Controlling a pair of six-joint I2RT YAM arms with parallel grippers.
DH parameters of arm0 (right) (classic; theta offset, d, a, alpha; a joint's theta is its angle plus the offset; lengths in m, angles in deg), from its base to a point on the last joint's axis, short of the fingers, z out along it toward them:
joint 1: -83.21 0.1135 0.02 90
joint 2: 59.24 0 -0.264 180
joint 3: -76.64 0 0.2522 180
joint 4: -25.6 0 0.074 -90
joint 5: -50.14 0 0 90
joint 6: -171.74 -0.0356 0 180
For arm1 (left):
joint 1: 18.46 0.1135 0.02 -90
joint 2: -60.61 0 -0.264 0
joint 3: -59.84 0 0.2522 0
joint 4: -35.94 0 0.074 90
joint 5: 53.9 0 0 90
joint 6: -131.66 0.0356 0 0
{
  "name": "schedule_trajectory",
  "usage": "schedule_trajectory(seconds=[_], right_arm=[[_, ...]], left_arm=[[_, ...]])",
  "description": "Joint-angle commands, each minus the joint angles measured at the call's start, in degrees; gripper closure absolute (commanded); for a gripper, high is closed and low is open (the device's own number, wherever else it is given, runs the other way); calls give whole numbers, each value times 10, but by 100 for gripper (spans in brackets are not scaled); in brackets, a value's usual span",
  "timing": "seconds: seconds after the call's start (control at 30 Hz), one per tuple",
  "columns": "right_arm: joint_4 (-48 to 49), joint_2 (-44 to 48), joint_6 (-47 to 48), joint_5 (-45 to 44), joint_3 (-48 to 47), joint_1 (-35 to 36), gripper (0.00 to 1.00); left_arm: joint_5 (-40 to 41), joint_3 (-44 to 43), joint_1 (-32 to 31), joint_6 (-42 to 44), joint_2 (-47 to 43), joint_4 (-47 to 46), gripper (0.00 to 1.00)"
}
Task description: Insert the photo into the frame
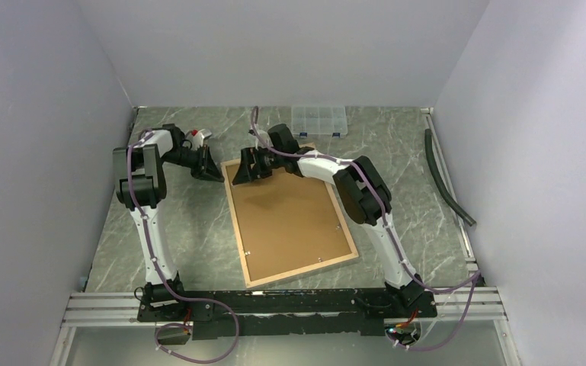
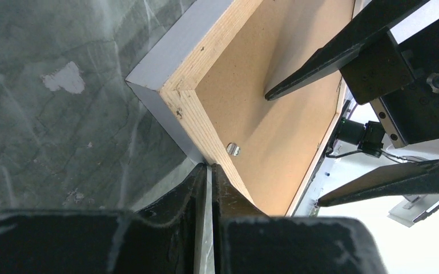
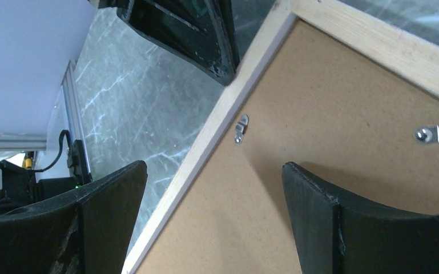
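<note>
The frame lies back up on the table, its light wood rim around the plain brown backing board. The photo is hidden. My left gripper is shut and empty, its tips against the frame's left outer edge near the far-left corner; the left wrist view shows the tips touching the wood rim. My right gripper is open and hovers over the far-left corner. In the right wrist view it straddles the rim and the backing board.
Small metal turn clips sit on the backing near the rim. A clear compartment box stands at the back. A dark hose lies along the right wall. A small red and white camera mount sits on my left gripper.
</note>
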Motion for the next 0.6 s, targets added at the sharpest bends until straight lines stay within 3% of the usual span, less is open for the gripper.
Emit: schedule_trajectory(seconds=[0.0,0.57], right_arm=[[58,-17,-15,22,-42,8,8],[52,-79,-26,10,-97,27,10]], left_arm=[[11,-14,-7,-1,6,-9,87],[18,-6,-15,-2,9,-17,90]])
